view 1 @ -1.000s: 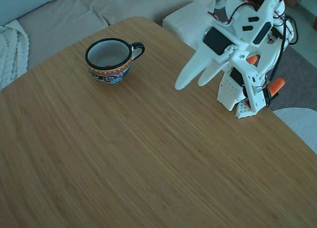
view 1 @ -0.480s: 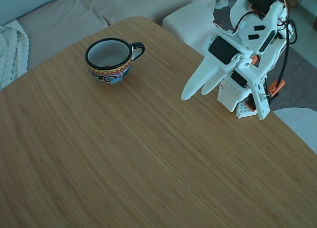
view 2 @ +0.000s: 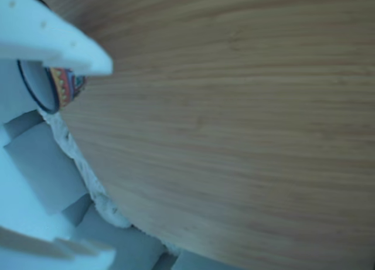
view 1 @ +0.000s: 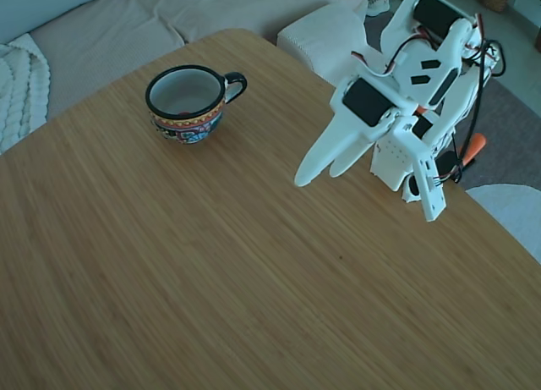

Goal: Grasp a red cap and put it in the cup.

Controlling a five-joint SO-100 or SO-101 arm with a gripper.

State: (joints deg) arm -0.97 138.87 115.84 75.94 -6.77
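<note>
The cup (view 1: 188,102) stands upright at the far left of the wooden table (view 1: 211,271), its black handle pointing right. A small dark reddish patch shows low inside it; I cannot tell whether that is the red cap, and no cap lies on the table. My white gripper (view 1: 319,175) hangs in the air to the right of the cup, well apart from it, pointing down-left. It is open with nothing between its fingers. In the other view the gripper (view 2: 110,159) frames the left edge, and part of the cup (view 2: 58,85) peeks from behind the upper finger (view 2: 53,41).
The arm's base (view 1: 401,166) is clamped at the table's right edge with orange clamp handles (view 1: 473,145). A beige sofa (view 1: 110,26) and a white knitted blanket (view 1: 17,85) lie beyond the far edge, with the sofa's padded armrest to the right.
The gripper has dropped lower and shifted slightly left as the arm folded; it stays open and empty. The cup has not moved.
</note>
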